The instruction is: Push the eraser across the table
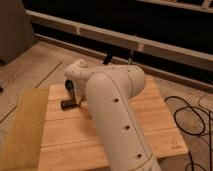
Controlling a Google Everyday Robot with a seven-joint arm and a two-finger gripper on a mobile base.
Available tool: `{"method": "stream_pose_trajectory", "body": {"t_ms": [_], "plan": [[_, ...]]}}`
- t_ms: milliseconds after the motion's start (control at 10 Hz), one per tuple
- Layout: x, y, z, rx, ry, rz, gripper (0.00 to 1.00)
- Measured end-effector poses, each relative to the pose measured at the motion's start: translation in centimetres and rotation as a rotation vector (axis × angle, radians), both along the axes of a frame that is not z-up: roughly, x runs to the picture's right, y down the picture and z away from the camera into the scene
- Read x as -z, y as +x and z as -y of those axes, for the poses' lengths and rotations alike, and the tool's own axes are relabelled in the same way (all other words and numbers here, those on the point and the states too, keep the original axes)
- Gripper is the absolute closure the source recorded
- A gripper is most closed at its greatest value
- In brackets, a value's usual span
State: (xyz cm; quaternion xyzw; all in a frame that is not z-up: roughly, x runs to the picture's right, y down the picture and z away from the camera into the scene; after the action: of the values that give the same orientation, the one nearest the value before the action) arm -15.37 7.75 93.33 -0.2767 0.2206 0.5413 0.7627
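so the big white arm point(117, 115) takes up most of the middle of the view, coming up from the bottom edge and bending over toward the left at the top. the gripper point(74, 95) hangs down off the end of it, low over the far-left part of the table point(155, 112). honestly can't tell how wide it's open or whether it has hold of anything. the wrist housing sits right over it and that spot is just a dark blur.

the eraser point(66, 104) is a small dark oblong lying flat on the wood, close to the table's left edge and right at the foot of the gripper, sticking out to its left. whether the two are actually touching, can't say.

the table itself is light butcher-block planks, with a small dark mark point(173, 146) near the corner at lower right. a yellow-green mat point(22, 130) lies along the table's left side, right up against it. off to the right some black cables point(192, 112) loop on the speckled floor point(35, 62).
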Motion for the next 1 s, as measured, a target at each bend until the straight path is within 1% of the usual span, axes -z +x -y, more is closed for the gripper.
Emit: {"method": "stream_pose_trajectory", "body": {"t_ms": [100,300,500,600,700,1000], "plan": [[0.3,-1.3,0.0,0.002,-0.004,0.024,0.35],[1.6,-5.4,-0.3,0.007,-0.017,0.098,0.35],[2.6,-8.5,-0.5,0.017,-0.021,0.149,0.35],[3.1,-9.5,-0.4,0.019,-0.018,0.166,0.35],[3.5,-9.7,-0.4,0.018,-0.015,0.176,0.35],[3.2,-6.7,-0.2,0.004,-0.019,0.151,0.35]]}}
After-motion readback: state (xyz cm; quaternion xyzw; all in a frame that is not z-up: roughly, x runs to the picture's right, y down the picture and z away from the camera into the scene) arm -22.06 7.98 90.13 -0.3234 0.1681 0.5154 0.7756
